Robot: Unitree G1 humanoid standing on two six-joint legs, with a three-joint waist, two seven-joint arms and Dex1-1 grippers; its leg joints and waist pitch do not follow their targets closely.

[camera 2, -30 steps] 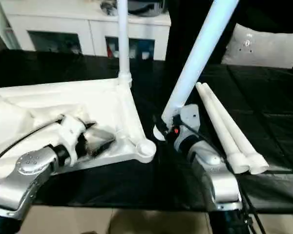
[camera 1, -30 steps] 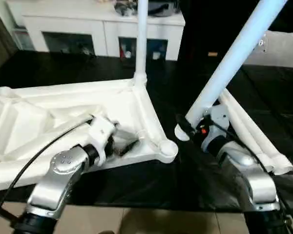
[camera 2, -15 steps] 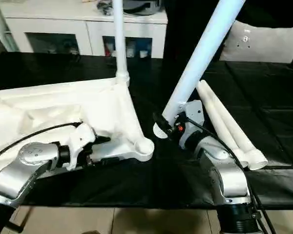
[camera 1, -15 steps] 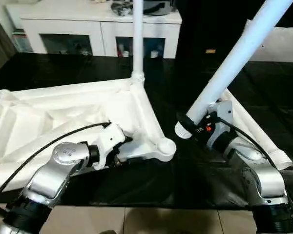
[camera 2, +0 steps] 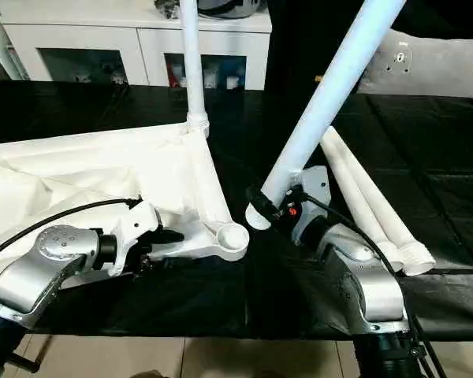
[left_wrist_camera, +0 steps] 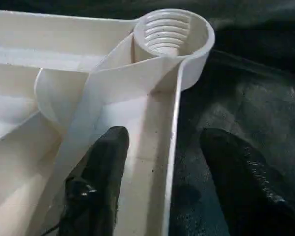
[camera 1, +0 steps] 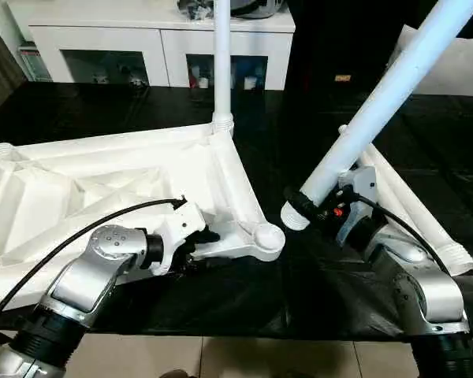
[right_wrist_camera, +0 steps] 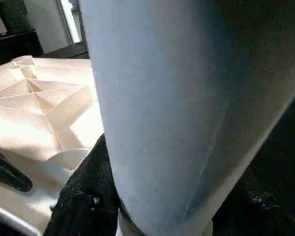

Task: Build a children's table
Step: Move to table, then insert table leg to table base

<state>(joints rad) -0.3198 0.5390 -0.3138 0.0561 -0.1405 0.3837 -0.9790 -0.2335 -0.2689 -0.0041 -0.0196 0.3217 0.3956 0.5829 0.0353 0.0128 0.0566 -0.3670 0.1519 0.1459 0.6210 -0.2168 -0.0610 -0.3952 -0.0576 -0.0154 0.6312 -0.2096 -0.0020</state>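
**White plastic, upside down, one corner between my fingers**

White tabletop (camera 1: 102,189) lies ribbed side up on the black cloth (camera 1: 221,299), its long side running away to my left. One leg (camera 1: 221,59) already stands straight up from the far corner socket. My left claw (left_wrist_camera: 162,162) straddles the near rim beside the empty corner socket (camera 1: 268,236): one finger (left_wrist_camera: 105,172) inside the rim, the other outside on the cloth, partly spread, with a gap to the rim on the outer side. The left wrist view alone reveals the ridges down inside that socket.

My right claw (camera 1: 319,211) grips a second leg (camera 1: 378,98) near its thick end; the leg slants up and away to the right, thick end low, just beside the empty socket. Two spare legs (camera 2: 370,205) lie side by side on the cloth at my right. A white cabinet (camera 1: 158,47) stands behind.
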